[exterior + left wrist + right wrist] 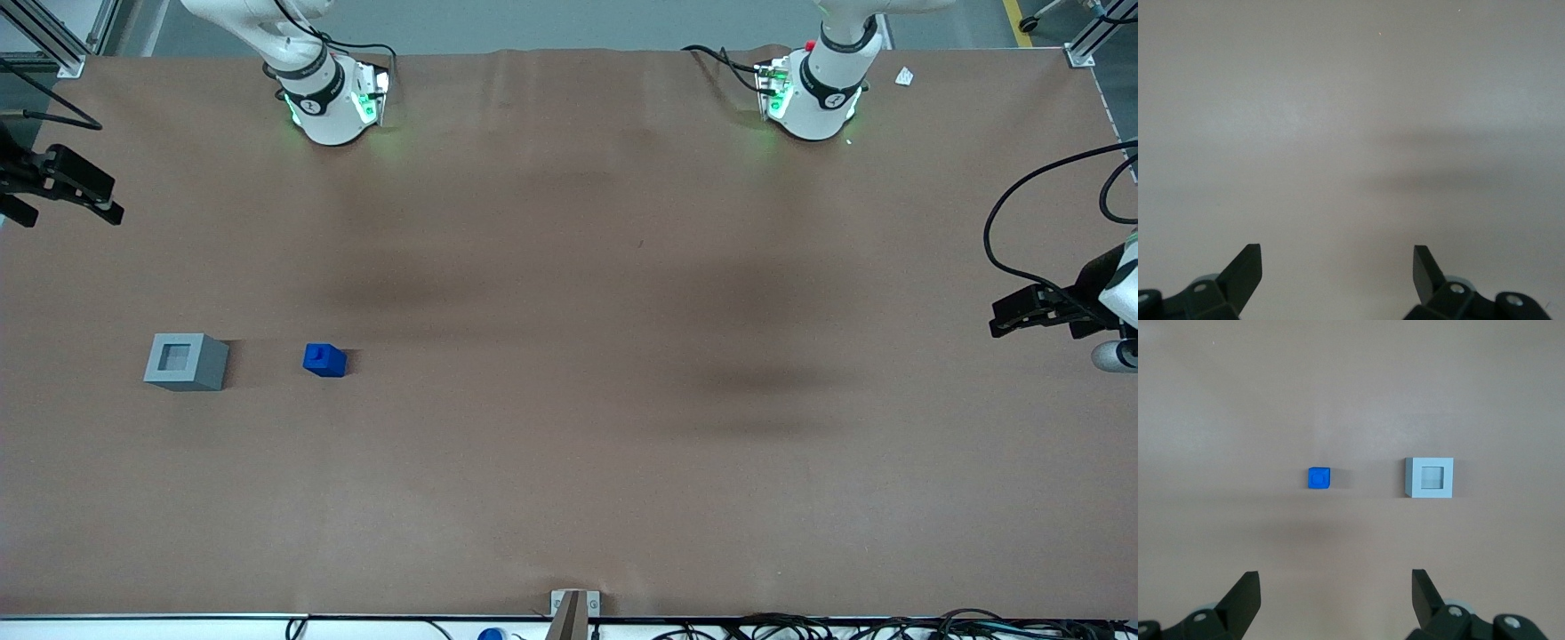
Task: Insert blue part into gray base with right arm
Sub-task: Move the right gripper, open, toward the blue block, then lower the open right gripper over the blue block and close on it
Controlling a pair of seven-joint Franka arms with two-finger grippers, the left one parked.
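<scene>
Blue part, your small bright blocky piece, sits on the brown desk beside the light gray base; your black gripper hangs high, jaws spread, nothing picked up yet.

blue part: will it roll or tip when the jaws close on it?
The blue part looks blocky and flat-sided, so rolling seems unlikely. It sits squat on the table, probably stable, though a one-sided touch might slide it. The gripper hangs open above, clear of it.
</scene>
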